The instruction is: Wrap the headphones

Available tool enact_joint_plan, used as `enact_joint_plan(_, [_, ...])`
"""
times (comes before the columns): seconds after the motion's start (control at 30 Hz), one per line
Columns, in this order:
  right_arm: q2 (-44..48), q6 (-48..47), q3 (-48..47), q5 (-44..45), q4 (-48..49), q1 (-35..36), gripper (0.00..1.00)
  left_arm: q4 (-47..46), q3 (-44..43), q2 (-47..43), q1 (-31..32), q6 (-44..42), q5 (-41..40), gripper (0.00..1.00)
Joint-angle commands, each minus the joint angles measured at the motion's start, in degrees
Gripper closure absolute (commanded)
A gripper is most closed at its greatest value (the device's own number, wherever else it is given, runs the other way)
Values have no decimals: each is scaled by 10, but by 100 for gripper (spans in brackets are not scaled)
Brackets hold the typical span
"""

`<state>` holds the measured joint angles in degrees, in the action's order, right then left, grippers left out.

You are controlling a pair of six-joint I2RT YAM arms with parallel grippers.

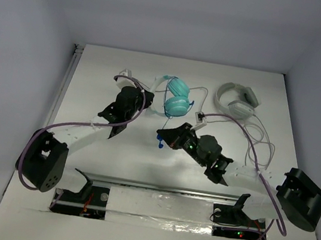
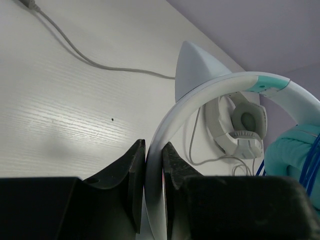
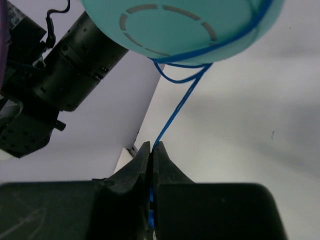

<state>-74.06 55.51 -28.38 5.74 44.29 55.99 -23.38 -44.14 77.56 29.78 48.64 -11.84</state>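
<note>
The teal headphones [image 1: 177, 97] are held up over the table's middle back, one cup in front of the other. My left gripper [image 1: 145, 98] is shut on their pale headband [image 2: 200, 95], which runs up between the jaws in the left wrist view, where the gripper [image 2: 154, 150] pinches it; a teal cup [image 2: 295, 155] shows at the right. The thin blue cable [image 3: 180, 105] loops around the cup [image 3: 175, 25] and drops straight into my right gripper [image 3: 152, 146], which is shut on it. From above, the right gripper [image 1: 160, 134] sits just in front of the cups, with the cable's blue end [image 1: 161, 146] hanging below it.
White-grey headphones [image 1: 236, 100] lie at the back right with a grey cable [image 1: 260, 141] trailing toward the right arm; they also appear behind the headband [image 2: 240, 125]. Another grey cable [image 2: 100, 65] crosses the table. The left arm's body [image 3: 65, 65] is close to the right gripper.
</note>
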Motion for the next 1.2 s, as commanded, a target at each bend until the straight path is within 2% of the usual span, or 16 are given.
enact_joint_plan(0.0, [14, 11, -40, -4, -3, 24, 100, -106, -16, -32, 18, 6, -86, 100])
enact_joint_plan(0.23, [-7, 84, -60, 67, 59, 24, 100, -95, 39, -60, 84, -16, -122, 100])
enact_joint_plan(0.47, [-21, 144, -50, 193, 91, 24, 98, -105, 94, -78, 98, 2, -106, 100])
enact_joint_plan(0.53, [-29, 160, -61, 212, 60, 24, 97, -89, 99, -90, 103, -6, -115, 100])
enact_joint_plan(0.67, [-47, 182, -46, 243, 103, 18, 94, -58, 99, -105, 108, -40, -124, 100])
enact_joint_plan(0.8, [-71, 198, -65, 268, 49, 18, 93, -13, 99, -112, 121, -58, -133, 100])
enact_joint_plan(0.9, [-93, 227, -61, 274, 46, 18, 93, 43, 74, -92, 137, -82, -160, 100])
enact_joint_plan(1.03, [-108, 268, -60, 289, 19, 18, 91, 74, 64, -72, 164, -81, -184, 100])
enact_joint_plan(1.17, [-123, 304, -68, 306, -6, 18, 82, 89, 53, -48, 200, -84, -209, 100])
